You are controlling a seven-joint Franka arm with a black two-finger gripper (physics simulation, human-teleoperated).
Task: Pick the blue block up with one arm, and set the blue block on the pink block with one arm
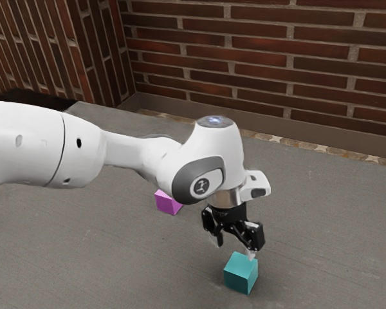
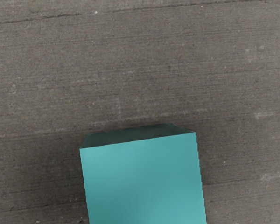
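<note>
The blue block, teal in colour, rests on the grey table near the front of the exterior view. My gripper hangs just above it with its black fingers spread apart and nothing between them. One fingertip is close over the block's top rear edge. In the wrist view the blue block lies right under my hand, flat on the table. The pink block sits farther back toward the exterior view's left, partly hidden behind my arm's wrist.
The grey table surface stretches wide around both blocks. A red brick wall runs along the back and the left corner.
</note>
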